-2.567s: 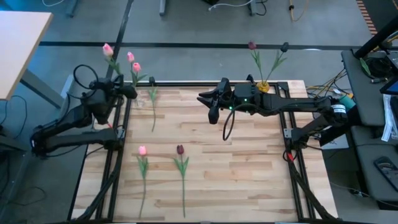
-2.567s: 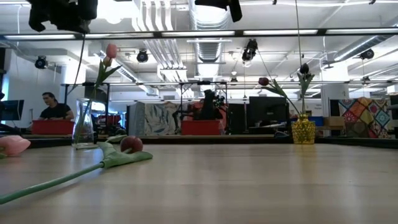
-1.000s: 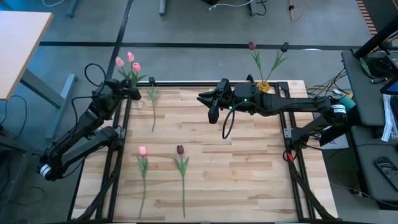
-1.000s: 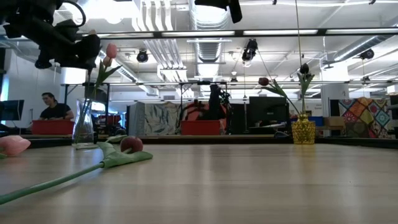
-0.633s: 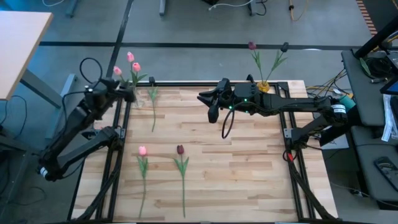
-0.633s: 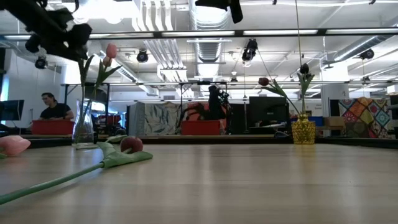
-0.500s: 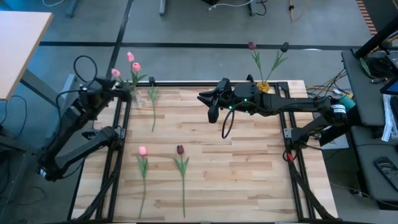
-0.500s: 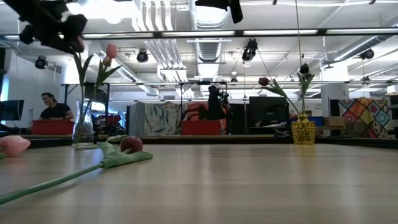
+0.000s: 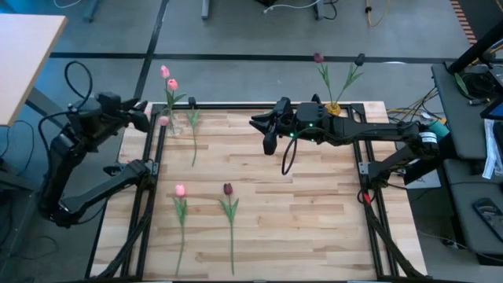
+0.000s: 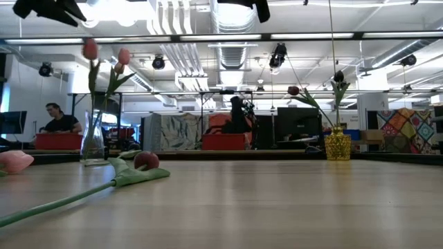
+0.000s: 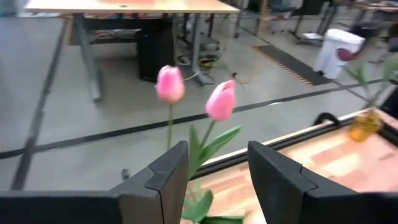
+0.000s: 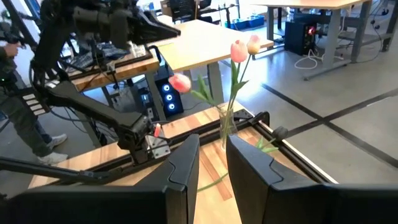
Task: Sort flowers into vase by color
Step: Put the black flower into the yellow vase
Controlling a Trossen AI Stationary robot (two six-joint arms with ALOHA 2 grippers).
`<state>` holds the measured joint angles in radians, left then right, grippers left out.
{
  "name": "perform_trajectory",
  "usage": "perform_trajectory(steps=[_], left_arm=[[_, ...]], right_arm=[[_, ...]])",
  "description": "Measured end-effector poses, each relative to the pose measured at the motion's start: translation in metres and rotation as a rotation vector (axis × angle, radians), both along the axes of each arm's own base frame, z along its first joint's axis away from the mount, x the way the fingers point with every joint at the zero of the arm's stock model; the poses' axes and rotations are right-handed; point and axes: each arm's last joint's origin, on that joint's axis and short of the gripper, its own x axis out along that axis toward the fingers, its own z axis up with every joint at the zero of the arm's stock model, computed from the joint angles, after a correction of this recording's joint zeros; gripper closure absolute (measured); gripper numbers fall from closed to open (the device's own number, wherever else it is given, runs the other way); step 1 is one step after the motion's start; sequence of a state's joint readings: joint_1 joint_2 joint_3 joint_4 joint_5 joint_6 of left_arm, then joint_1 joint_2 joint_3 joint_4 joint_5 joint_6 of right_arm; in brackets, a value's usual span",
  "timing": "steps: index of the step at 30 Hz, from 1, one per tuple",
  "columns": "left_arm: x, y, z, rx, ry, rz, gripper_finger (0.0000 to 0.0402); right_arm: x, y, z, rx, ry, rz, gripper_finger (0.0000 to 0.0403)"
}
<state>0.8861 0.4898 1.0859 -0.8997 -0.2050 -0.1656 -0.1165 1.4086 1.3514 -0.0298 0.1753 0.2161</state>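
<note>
A clear vase [image 9: 174,124] stands at the table's far left corner. It holds three pink flowers [image 12: 239,51], and one head [image 12: 180,82] leans toward the left arm. A yellow vase [image 9: 334,110] at the far right holds two dark flowers [image 9: 318,57]. A pink flower [image 9: 180,189] and a maroon one [image 9: 227,189] lie flat near the front left. Another green stem [image 9: 194,137] lies beside the clear vase. My left gripper [image 11: 217,180] hangs open, high off the table's left edge. My right gripper [image 12: 212,168] hovers open above the far middle, holding nothing.
Black frame rails [image 9: 149,196] run along the table's left, right and far edges. The right arm [image 9: 354,134] stretches level over the far right part of the table. The wooden top between the lying flowers and the right rail is bare. A person [image 10: 61,119] sits far behind the table.
My left gripper has let go of the third pink flower at the clear vase. It has drawn back a little past the table's left edge. That flower stays in the vase, and its head has swung closer to the vase. My right arm has kept still.
</note>
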Motion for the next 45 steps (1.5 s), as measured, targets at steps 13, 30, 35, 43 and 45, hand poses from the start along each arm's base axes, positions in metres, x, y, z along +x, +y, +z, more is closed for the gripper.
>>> perform_trajectory(steps=[13,30,35,43,45], left_arm=[[0.018,0.011,0.028,0.016,0.000,-0.236,0.0254],[0.156,0.005,0.027,-0.084,0.209,-0.498,0.0289],[0.194,-0.005,0.019,-0.226,0.212,-0.499,0.0301],[0.232,-0.004,-0.016,-0.487,0.239,-0.342,0.0333],[0.236,-0.004,-0.028,-0.542,0.250,-0.287,0.0341]], right_arm=[[-0.010,0.000,0.006,0.003,0.019,-0.003,0.0330],[-0.039,-0.015,0.009,0.030,0.134,0.033,0.0330],[-0.041,-0.015,0.007,0.027,0.167,0.064,0.0330],[-0.048,-0.013,0.007,0.017,0.203,0.126,0.0330],[-0.052,-0.014,0.008,0.021,0.213,0.148,0.0330]])
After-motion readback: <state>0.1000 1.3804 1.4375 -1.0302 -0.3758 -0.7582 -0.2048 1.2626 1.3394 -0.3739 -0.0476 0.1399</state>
